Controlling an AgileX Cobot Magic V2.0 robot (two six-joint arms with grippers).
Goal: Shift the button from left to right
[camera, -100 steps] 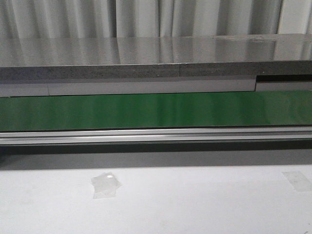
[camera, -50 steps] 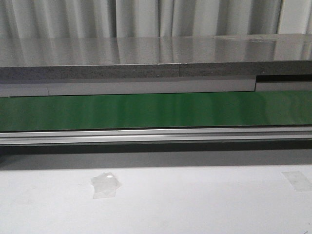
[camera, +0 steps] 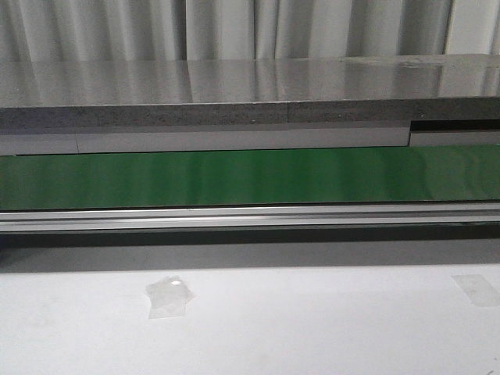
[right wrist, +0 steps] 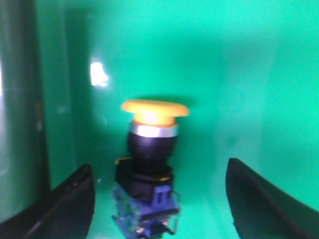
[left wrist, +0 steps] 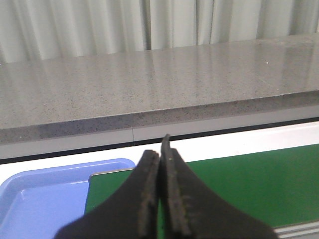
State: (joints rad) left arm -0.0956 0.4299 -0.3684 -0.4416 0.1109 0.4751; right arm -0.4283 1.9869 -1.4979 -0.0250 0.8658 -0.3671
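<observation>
Curtains (camera: 234, 27) behind grey counter (camera: 234, 82); green belt (camera: 250, 176).

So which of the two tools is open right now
The right tool: its fingers stand wide apart on either side of the button. The left tool has its fingers pressed together, holding nothing.

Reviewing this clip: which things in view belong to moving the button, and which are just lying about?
Part of the job:
- button, lying on the green surface
- right gripper, open, fingers either side of the button
- left gripper, shut, empty

Just lying about:
- blue tray
- clear tape scraps on the white table
- grey stone ledge
</observation>
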